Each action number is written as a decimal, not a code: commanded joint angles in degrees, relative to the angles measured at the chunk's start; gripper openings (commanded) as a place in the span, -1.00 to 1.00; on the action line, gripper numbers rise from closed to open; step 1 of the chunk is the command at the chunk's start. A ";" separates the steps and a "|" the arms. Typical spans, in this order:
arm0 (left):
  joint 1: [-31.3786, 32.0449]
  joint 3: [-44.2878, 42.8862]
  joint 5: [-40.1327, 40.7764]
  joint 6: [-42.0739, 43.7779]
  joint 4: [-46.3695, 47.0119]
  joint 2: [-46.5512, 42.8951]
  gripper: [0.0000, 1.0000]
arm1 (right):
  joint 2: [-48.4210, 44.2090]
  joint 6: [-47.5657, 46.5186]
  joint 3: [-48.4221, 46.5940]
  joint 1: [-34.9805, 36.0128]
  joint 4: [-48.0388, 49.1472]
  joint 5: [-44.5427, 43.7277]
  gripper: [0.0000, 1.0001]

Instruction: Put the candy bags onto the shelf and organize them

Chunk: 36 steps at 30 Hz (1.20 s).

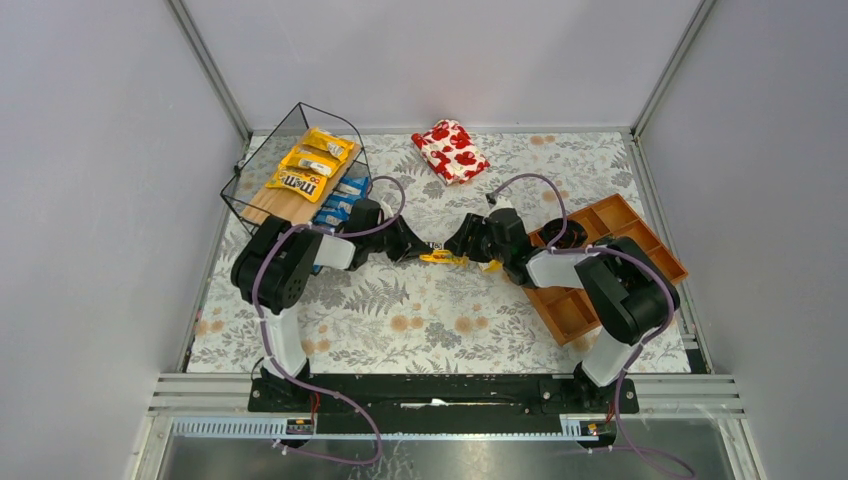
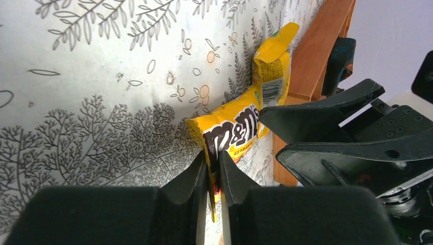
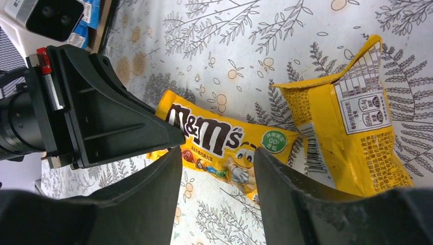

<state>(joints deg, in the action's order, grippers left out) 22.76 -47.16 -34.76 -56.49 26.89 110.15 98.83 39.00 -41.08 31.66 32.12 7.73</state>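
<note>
Top view, shelf [image 1: 278, 206]: black wire rack at the far left of the surface [image 1: 400, 320]. Yellow packets [image 1: 312, 163] lie on its upper board, blue packets [image 1: 345, 200] lower down at its right side.
Top view, arms: both reach to mid-surface, with the left fingers [image 1: 412, 247] and right fingers [image 1: 462, 240] facing each other, close together.
Top view, yellow packet [image 1: 443, 258]: on the surface between the two sets of fingers.
Top view, other items: red floral pouch [image 1: 450, 150] near the far edge; orange tray [image 1: 620, 215] on the right, partly under the right arm.
Left wrist view, left fingers [image 2: 200, 176]: clenched on the near edge of the yellow packet [image 2: 232, 130], logo side showing.
Left wrist view, second yellow packet [image 2: 273, 71]: just beyond the first, printed back showing, beside the orange tray [image 2: 321, 46].
Right wrist view, right fingers [image 3: 166, 178]: released and spread wide, one on each side of the yellow packet [image 3: 214, 135]. Contact cannot be told.
Right wrist view, left fingers [image 3: 153, 130]: tips at the packet's left end.
Right wrist view, second yellow packet [image 3: 347, 132]: flat on the surface to the right, back side up, its corner meeting the first.
</note>
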 commanded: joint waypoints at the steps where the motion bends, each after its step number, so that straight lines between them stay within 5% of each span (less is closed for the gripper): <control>1: -0.18 -1.69 0.71 4.17 -2.73 -6.11 -0.75 | -4.35 -3.10 1.96 -0.58 4.62 0.51 0.26; 4: -0.11 -3.70 3.26 9.06 -10.90 -10.89 -0.82 | -7.20 -4.37 3.91 -0.63 5.79 -1.66 0.44; 7: -0.09 -5.94 6.77 14.94 -20.01 -16.68 -0.88 | -10.56 -5.14 6.51 -0.66 7.09 -5.04 0.96; 14: -0.09 -18.60 16.55 30.55 -45.72 -29.72 -0.91 | -15.25 -5.63 10.64 -0.88 9.07 -10.87 1.00; 20: -0.09 -33.73 34.96 42.64 -64.15 -40.17 -0.97 | -13.77 -5.42 9.48 -0.95 8.54 -9.74 1.00; 29: -0.04 -41.32 68.48 53.07 -70.69 -47.33 -1.00 | -13.14 -5.17 9.23 -1.03 8.59 -9.19 1.00; 36: 0.87 -30.71 89.50 57.44 -61.70 -49.24 -1.00 | -12.44 -5.10 8.89 -0.97 8.66 -8.74 1.00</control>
<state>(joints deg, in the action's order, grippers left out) 23.07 -83.53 38.17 -4.54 -39.90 60.34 85.80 34.54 -30.63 31.00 38.20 -0.58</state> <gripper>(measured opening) 0.008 0.995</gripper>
